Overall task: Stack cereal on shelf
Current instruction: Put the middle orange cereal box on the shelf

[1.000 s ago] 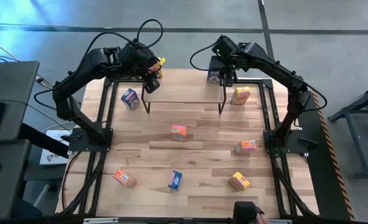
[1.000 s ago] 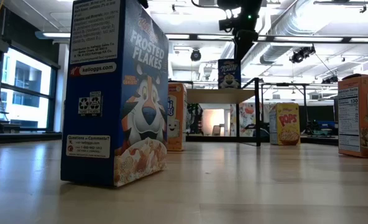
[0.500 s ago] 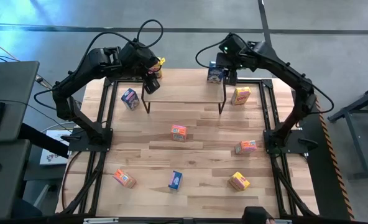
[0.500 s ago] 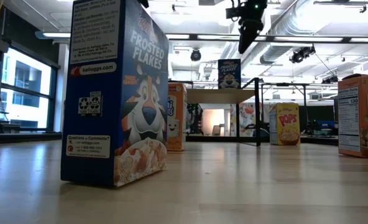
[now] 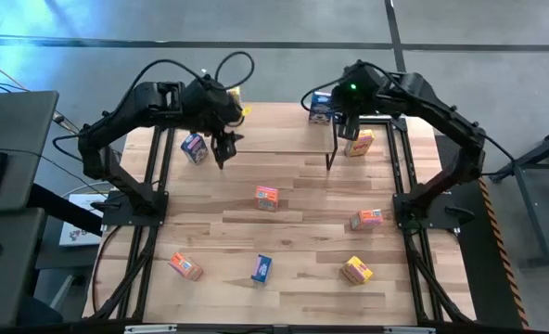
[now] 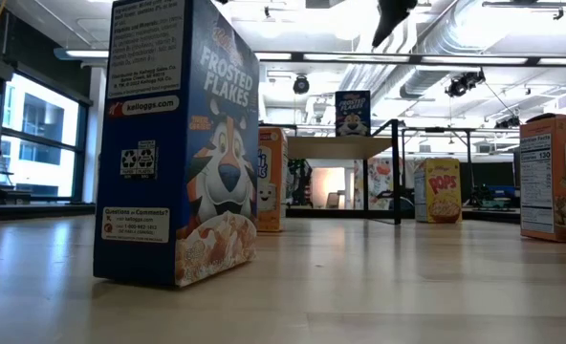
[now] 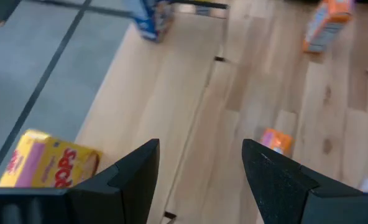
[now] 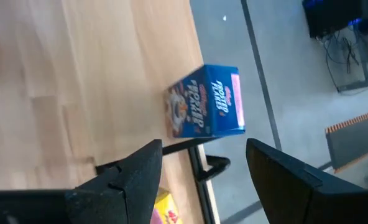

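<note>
We count two boxes on the shelf (image 5: 274,139) — a blue box (image 5: 321,105) far right, a yellow box (image 5: 235,96) far left — seven left on the tabletop (image 5: 302,241), left gripper (image 5: 223,148) and right gripper (image 5: 348,126) jaws spread, empty.

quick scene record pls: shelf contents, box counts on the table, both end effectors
shelf: blue box at its far right corner, yellow box at its far left corner
table: seven boxes, two blue, two yellow, three orange
left end effector: open, empty, above the shelf's left end
right end effector: open, empty, above the shelf's right end, near the blue box
</note>
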{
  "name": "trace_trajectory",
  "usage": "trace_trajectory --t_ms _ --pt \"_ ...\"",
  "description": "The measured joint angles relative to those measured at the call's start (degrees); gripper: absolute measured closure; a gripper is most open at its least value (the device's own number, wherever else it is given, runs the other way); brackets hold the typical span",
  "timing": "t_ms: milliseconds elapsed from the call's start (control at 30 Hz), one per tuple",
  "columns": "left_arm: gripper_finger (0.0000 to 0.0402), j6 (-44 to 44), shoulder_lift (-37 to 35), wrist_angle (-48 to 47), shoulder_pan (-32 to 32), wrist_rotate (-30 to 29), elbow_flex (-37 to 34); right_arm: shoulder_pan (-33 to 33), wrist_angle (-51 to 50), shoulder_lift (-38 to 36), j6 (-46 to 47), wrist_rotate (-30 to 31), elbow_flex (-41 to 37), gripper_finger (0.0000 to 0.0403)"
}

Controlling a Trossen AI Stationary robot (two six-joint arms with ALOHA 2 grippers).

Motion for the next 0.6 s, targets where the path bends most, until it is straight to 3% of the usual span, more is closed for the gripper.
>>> trace_trajectory --t_ms 267,600 --pt "0.0181 2.8 -0.1 -0.4 -6.9 -0.1 -0.8 3.9 -2.3 -3.5 8.3 -1.2 0.0 0.0178" --pt "0.0181 2.8 0.0 5.2 -10.8 -1.7 -11.4 8.4 -8.9 -4.8 16.1 -4.4 0.0 0.0178"
